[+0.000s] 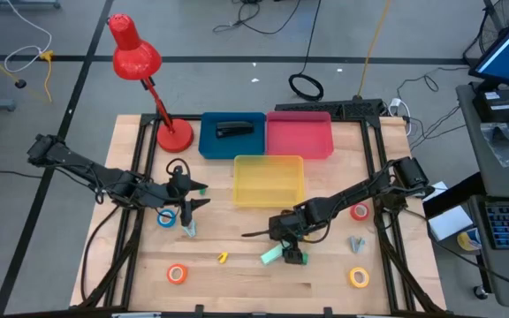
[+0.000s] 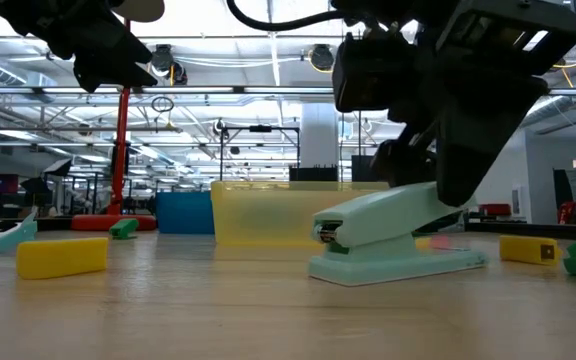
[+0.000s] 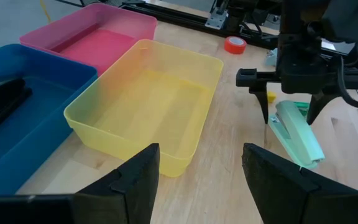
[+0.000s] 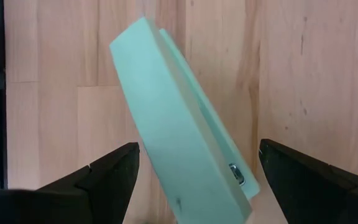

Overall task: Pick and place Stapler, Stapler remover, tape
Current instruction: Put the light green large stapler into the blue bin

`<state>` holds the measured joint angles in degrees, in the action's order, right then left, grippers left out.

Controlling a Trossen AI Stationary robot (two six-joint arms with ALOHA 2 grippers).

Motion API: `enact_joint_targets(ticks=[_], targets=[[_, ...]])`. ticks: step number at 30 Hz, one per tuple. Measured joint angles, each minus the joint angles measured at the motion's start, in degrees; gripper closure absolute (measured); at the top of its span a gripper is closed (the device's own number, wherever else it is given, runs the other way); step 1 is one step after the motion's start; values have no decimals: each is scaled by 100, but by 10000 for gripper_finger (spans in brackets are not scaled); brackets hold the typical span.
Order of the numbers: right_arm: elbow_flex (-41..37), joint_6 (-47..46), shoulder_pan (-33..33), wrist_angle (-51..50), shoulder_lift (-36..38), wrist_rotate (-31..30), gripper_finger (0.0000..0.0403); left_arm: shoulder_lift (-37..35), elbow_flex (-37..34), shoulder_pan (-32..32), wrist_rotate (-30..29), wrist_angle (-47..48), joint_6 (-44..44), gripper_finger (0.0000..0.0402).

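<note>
The right pincer (image 4: 194, 171) hangs wide open over the mint stapler (image 4: 185, 124), which lies on the wooden worktop (image 1: 237, 274) at six o'clock of the yellow bin (image 1: 268, 179). Best to centre both fingers across its body before closing. The left pincer (image 3: 197, 180), open and empty, waits at nine o'clock. Cables trail over the floor beyond.

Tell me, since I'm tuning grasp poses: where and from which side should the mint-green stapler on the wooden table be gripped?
Grip the mint-green stapler across its long narrow body, near the middle, coming straight down from above. It lies flat on its base on the wooden table, so its two long sides are free. The right gripper hangs open above it, one finger to each side; the stapler lies askew between them, so a slight wrist turn would likely square the fingers.
</note>
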<state>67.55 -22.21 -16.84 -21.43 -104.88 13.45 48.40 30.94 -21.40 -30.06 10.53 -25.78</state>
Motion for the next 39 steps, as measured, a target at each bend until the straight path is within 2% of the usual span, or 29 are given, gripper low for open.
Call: enact_joint_targets(ticks=[6,11,16,28,39], targets=[[0,440,0,21,0,-17,86,0,0,1,0,40,0,172],[0,741,0,17,2,-334,109,0,0,-1,0,42,2,172],[2,840,0,-81,2,-330,152,0,0,-1,1,40,4,172],[2,849,0,-265,2,-314,287,0,1,-1,0,35,2,172],[4,730,-1,-274,31,-294,283,2,2,0,0,-83,2,172]])
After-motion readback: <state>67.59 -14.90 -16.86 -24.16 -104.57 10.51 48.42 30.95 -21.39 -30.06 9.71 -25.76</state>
